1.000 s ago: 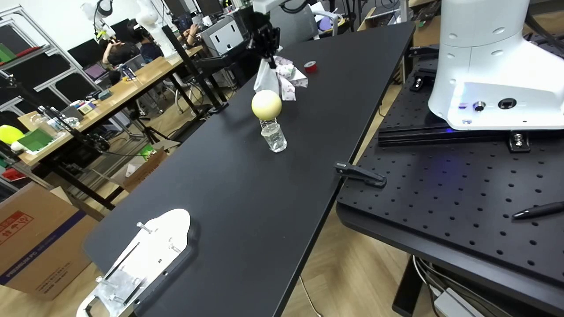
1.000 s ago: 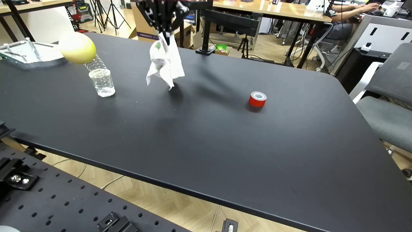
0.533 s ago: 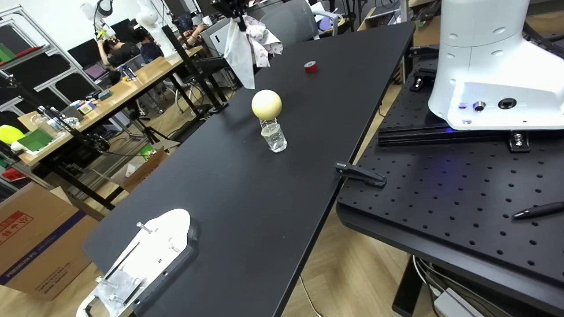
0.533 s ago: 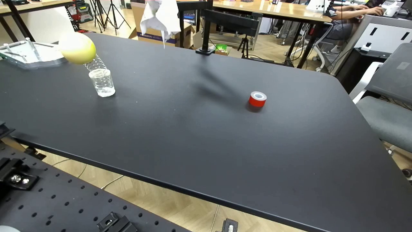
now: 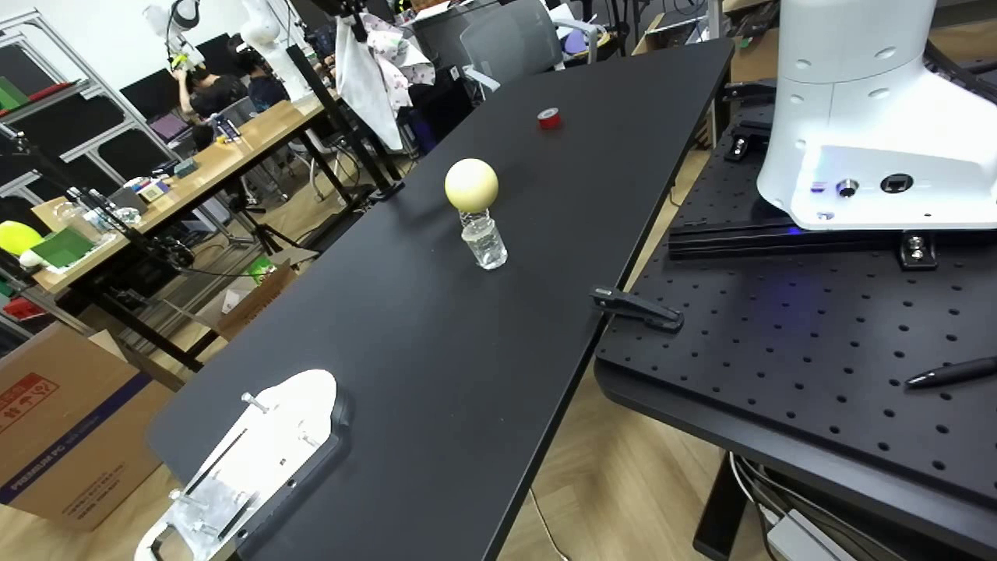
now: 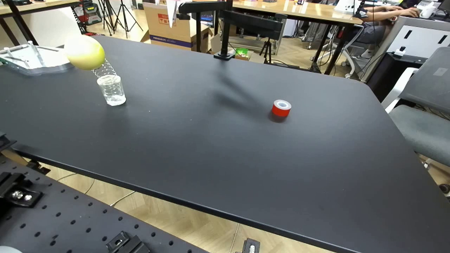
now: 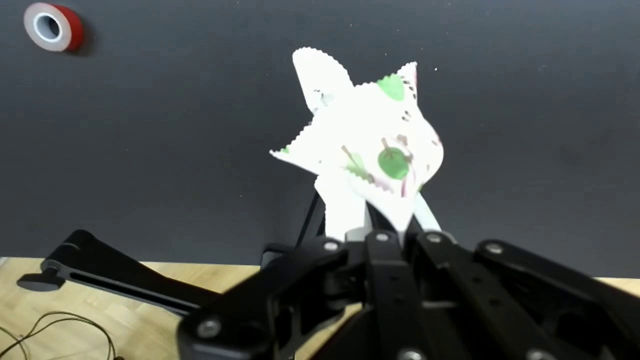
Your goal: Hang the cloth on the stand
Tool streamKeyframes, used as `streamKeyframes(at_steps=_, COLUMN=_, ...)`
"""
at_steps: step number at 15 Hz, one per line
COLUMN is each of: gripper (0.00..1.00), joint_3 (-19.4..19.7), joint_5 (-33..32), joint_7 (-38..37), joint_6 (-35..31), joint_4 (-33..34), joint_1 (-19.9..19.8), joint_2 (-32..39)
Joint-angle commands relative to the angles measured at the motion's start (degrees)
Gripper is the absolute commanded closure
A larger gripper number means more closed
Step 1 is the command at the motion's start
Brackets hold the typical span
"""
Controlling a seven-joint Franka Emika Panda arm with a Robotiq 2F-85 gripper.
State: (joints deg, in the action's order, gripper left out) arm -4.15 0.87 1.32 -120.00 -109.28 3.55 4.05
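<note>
The cloth [image 5: 372, 86] is white with a printed side and hangs in folds from my gripper [image 5: 356, 25], well above the table near its far edge. In the wrist view the cloth [image 7: 365, 130] shows above the gripper [image 7: 397, 225], whose fingers are shut on a pinched part. In an exterior view only a white tip of cloth [image 6: 171, 12] shows at the top; the gripper is out of that frame. The black stand [image 6: 226, 33] rises at the far table edge; the cloth tip appears just left of its sideways arm. The stand's pole [image 5: 342, 124] is beside the cloth.
The wrist view shows a black slotted arm [image 7: 125, 280] with a knob at lower left. A red tape roll [image 6: 281, 108], a clear cup [image 6: 112, 92] under a yellow ball [image 6: 84, 52], and a white fixture [image 5: 273, 436] stand on the black table [image 6: 211, 140].
My gripper has lifted the cloth from just above the table and carried it up and toward the far edge by the stand. The cloth has mostly left the top of an exterior view.
</note>
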Motion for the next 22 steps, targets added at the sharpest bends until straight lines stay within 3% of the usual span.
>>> streamKeyframes(at_steps=1, gripper=0.99, joint_3=0.0, joint_5=-0.7, joint_7=0.0, joint_6=3.6, joint_4=10.4, joint_1=0.5, joint_2=8.7)
streamKeyframes(at_steps=8, gripper=0.99, joint_3=0.1, joint_5=-0.6, joint_7=1.1, joint_6=9.0, joint_4=20.2, joint_1=0.7, joint_2=16.9)
streamKeyframes(at_steps=22, gripper=0.99, joint_3=0.1, joint_5=1.8, joint_7=10.3, joint_6=8.9, joint_4=12.0, joint_1=-2.1, joint_2=15.3)
